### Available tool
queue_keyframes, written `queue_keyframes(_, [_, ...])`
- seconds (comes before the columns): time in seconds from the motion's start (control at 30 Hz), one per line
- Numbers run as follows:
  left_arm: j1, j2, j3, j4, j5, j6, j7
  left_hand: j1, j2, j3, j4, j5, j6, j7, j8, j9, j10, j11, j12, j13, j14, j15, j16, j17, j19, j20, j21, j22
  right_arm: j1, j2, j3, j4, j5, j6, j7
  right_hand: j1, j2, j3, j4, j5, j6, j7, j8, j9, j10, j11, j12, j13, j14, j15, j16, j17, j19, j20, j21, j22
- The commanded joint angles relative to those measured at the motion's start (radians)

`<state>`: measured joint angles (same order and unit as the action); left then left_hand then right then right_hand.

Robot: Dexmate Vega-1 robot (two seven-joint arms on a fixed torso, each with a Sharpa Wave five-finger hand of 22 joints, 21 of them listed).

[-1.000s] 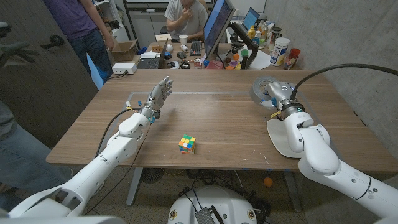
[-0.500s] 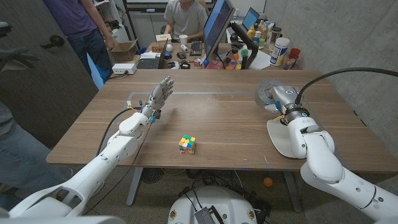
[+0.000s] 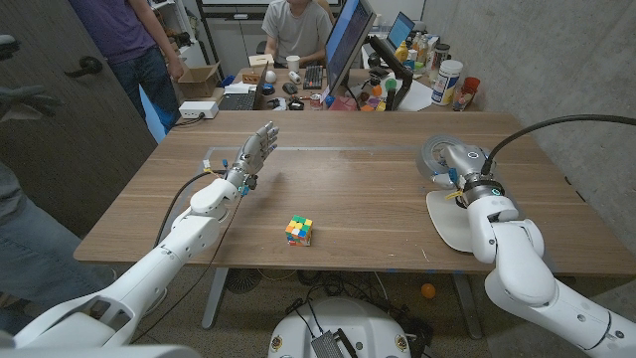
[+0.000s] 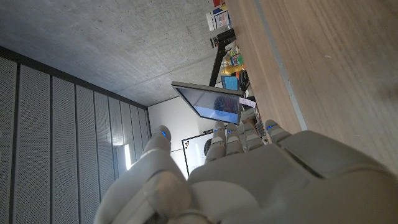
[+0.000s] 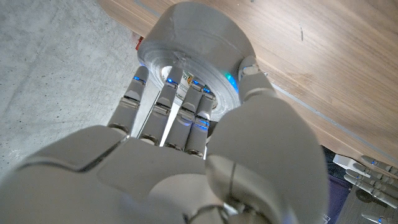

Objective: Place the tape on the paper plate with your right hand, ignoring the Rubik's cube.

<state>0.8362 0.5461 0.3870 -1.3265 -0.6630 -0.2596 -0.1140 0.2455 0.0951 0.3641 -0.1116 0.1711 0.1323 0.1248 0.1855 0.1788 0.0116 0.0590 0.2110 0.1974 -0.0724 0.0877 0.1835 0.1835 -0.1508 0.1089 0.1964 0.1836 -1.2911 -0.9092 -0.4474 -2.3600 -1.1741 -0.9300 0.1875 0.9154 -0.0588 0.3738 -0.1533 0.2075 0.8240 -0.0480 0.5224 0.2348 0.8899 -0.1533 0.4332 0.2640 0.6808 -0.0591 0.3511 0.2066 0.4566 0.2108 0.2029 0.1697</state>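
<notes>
Tape (image 3: 438, 154): a grey roll held lifted just beyond the far rim of the paper plate (image 3: 444, 221), so that it can be brought over it.
Right hand (image 3: 459, 165): fingers (image 5: 186, 106) are closed around the roll, thumb on the opposite side; the roll is gripped, judged firmly enough for carrying.
Paper plate: lying near the table's front edge, partly covered by the right forearm.
Rubik's cube (image 3: 298, 231): left untouched, well apart from the plate, toward the table's middle.
Left hand (image 3: 254, 151): raised with fingers spread, nothing held, kept far from the plate.
</notes>
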Motion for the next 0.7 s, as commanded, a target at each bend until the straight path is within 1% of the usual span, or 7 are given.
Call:
queue_keyframes(0.03, [-0.009, -0.002, 0.004, 0.009, 0.003, 0.003, -0.002, 0.001, 0.009, 0.007, 0.001, 0.003, 0.010, 0.001, 0.007, 0.005, -0.007, 0.007, 0.001, 0.004, -0.008, 0.005, 0.003, 0.002, -0.006, -0.005, 0.003, 0.001, -0.048, 0.007, 0.020, -0.012, 0.002, -0.040, -0.003, 0.106, 0.113, 0.000, 0.004, 0.003, 0.165, -0.144, 0.007, 0.003, 0.073, -0.062, -0.004, 0.002, 0.011, 0.000, -0.001, 0.003, 0.004, 0.001, 0.000, 0.003])
queue_keyframes(0.33, [-0.012, -0.011, 0.004, 0.029, -0.002, -0.005, -0.009, 0.002, 0.010, 0.008, 0.000, 0.004, 0.010, 0.002, 0.007, 0.005, -0.006, 0.004, 0.002, 0.004, -0.009, 0.004, 0.003, 0.002, -0.006, -0.004, 0.004, 0.001, -0.057, 0.020, 0.004, -0.008, 0.011, -0.062, 0.004, 0.109, 0.115, -0.003, 0.004, 0.003, 0.164, -0.144, 0.007, 0.002, 0.073, -0.062, -0.005, 0.003, 0.011, 0.001, -0.001, 0.006, 0.006, 0.001, -0.001, 0.003])
queue_keyframes(0.57, [-0.016, -0.012, 0.006, 0.033, 0.002, -0.006, -0.010, 0.004, 0.012, 0.010, -0.001, 0.004, 0.010, 0.003, 0.007, 0.005, -0.006, 0.005, 0.002, 0.004, -0.009, 0.005, 0.004, 0.002, -0.007, -0.003, 0.004, 0.001, -0.078, 0.008, -0.002, -0.017, 0.008, -0.100, 0.025, 0.110, 0.115, -0.005, 0.003, 0.002, 0.163, -0.144, 0.006, 0.001, 0.071, -0.061, -0.007, 0.002, 0.011, 0.001, -0.003, 0.006, 0.007, 0.002, -0.002, 0.003])
queue_keyframes(0.6, [-0.018, -0.013, 0.007, 0.034, 0.002, -0.005, -0.010, 0.004, 0.012, 0.010, -0.001, 0.004, 0.010, 0.002, 0.007, 0.005, -0.006, 0.005, 0.002, 0.004, -0.009, 0.005, 0.004, 0.002, -0.007, -0.003, 0.004, 0.001, -0.081, 0.008, -0.002, -0.019, 0.008, -0.107, 0.024, 0.114, 0.113, -0.004, 0.001, 0.003, 0.164, -0.144, 0.007, 0.001, 0.072, -0.062, -0.007, 0.003, 0.012, 0.000, -0.004, 0.005, 0.007, 0.002, -0.002, 0.003])
queue_keyframes(0.7, [-0.020, -0.014, 0.008, 0.034, 0.003, -0.004, -0.011, 0.004, 0.013, 0.011, -0.001, 0.004, 0.010, 0.003, 0.007, 0.005, -0.007, 0.005, 0.002, 0.004, -0.009, 0.005, 0.004, 0.002, -0.007, -0.003, 0.004, 0.001, -0.090, 0.008, -0.002, -0.025, 0.008, -0.125, 0.021, 0.110, 0.114, -0.004, 0.003, 0.003, 0.164, -0.143, 0.007, 0.001, 0.073, -0.062, -0.007, 0.003, 0.014, 0.001, -0.006, 0.003, 0.008, 0.002, -0.003, 0.003])
